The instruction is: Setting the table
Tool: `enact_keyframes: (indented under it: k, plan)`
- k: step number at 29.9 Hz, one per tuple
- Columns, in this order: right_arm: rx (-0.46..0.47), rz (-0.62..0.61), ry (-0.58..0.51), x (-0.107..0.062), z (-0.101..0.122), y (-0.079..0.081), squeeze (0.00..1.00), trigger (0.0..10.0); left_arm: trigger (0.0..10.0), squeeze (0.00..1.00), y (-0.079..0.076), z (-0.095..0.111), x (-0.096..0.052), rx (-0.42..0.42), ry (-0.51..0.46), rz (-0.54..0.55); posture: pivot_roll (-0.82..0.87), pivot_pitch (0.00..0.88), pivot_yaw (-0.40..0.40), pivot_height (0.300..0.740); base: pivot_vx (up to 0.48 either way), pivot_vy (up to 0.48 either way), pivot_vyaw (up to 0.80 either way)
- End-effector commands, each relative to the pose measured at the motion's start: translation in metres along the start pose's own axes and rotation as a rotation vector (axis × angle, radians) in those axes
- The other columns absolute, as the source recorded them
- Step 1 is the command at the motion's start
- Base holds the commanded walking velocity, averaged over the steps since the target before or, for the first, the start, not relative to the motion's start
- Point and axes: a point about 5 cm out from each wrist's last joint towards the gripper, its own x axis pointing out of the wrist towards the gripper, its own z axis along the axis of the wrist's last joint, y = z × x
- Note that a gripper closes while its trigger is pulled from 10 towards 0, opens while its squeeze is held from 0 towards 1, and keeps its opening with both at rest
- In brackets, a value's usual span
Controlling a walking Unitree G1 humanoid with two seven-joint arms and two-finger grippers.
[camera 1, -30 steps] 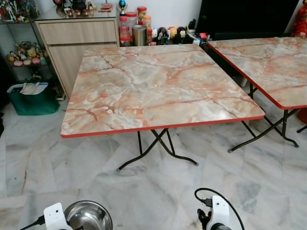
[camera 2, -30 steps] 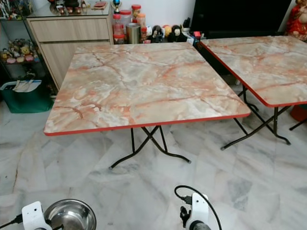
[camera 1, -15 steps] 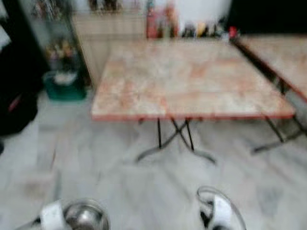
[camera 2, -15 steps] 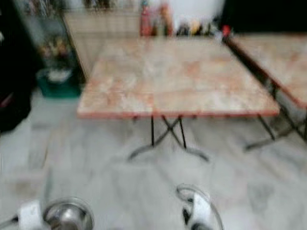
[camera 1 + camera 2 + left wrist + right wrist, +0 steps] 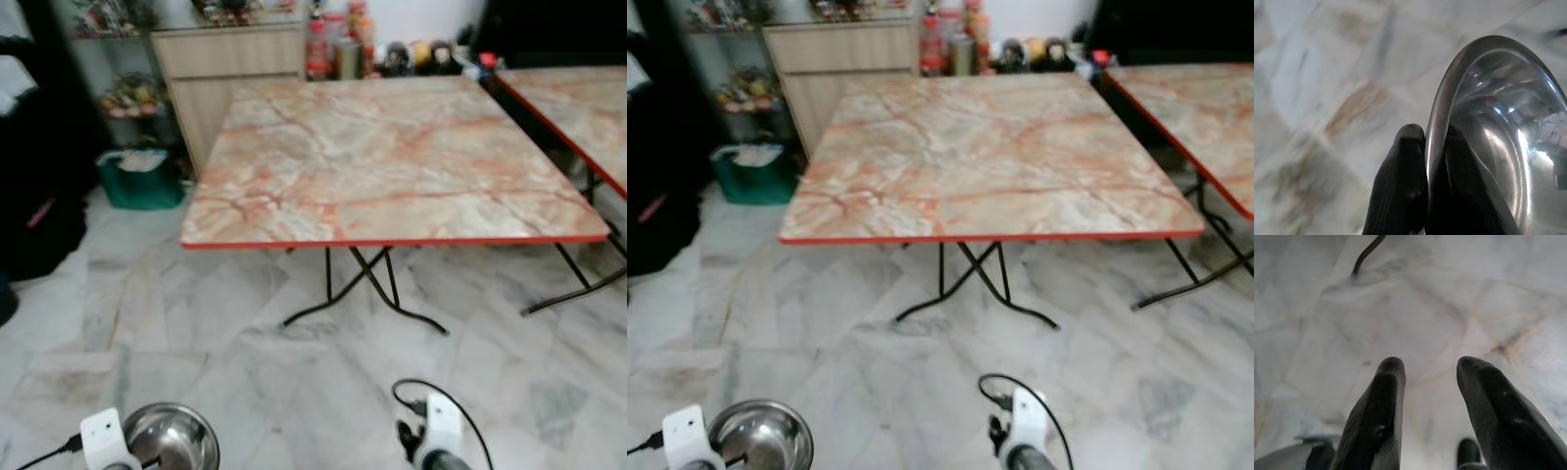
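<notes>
A shiny steel bowl (image 5: 171, 439) hangs low at my left side, above the floor. My left gripper (image 5: 1429, 139) is shut on the steel bowl's rim (image 5: 1447, 93), one black finger inside and one outside. My right gripper (image 5: 1430, 367) is open over the marble floor, with nothing between its fingers (image 5: 1378, 406). Its wrist (image 5: 436, 441) shows at the bottom of the left eye view. Ahead stands a folding table (image 5: 392, 162) with a pink marble-pattern top and a red edge; its top is bare.
A second table of the same kind (image 5: 578, 103) stands to the right, close beside the first. Black crossed legs (image 5: 367, 289) hold up the near table. A wooden cabinet (image 5: 225, 69) with jars, a green bin (image 5: 142, 181) and dark bags (image 5: 39, 225) line the left.
The whole picture has shifted: the camera turned left and drew back a little, so the table sits further right and more of the left side shows. The bowl stays in the left gripper.
</notes>
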Motion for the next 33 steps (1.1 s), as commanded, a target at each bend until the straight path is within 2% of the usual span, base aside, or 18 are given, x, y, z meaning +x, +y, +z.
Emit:
enact_keyframes:
  k: [1,9,11,16,18,33]
  plan:
    - [0.022,-0.03,0.026,-0.0033,-0.0089,-0.0094,0.0,10.0,10.0,0.0,0.0,0.0002,0.0,-0.006,-0.002,-0.003,0.1,0.0,0.029,0.74,0.0,0.0,0.0]
    - [0.014,-0.034,0.025,-0.0034,-0.0088,-0.0099,0.0,10.0,10.0,0.0,0.0004,-0.0001,-0.0002,-0.001,-0.005,-0.003,0.1,0.0,0.028,0.74,0.0,0.0,0.0]
    - [-0.014,-0.025,0.023,-0.0034,-0.0078,-0.0103,0.0,10.0,10.0,0.0,-0.0015,-0.0004,-0.0005,0.004,-0.009,-0.008,0.09,0.0,0.027,0.74,0.313,0.0,0.0]
    - [-0.006,-0.043,0.021,-0.0035,-0.0078,-0.0115,0.0,10.0,10.0,0.0,-0.0034,-0.0017,-0.0009,0.014,-0.004,-0.015,0.09,0.0,0.025,0.74,0.327,0.0,0.76]
    - [0.026,-0.046,0.025,-0.0036,-0.009,-0.0114,0.0,10.0,10.0,0.0,-0.0034,-0.003,-0.0012,0.015,-0.001,-0.016,0.09,0.0,0.025,0.74,0.328,0.0,0.0]
    - [-0.011,-0.042,0.035,-0.0036,-0.0092,-0.0114,0.0,10.0,10.0,0.0,-0.0061,-0.0073,-0.002,0.033,0.017,-0.033,0.09,0.0,0.027,0.74,0.327,0.0,0.0]
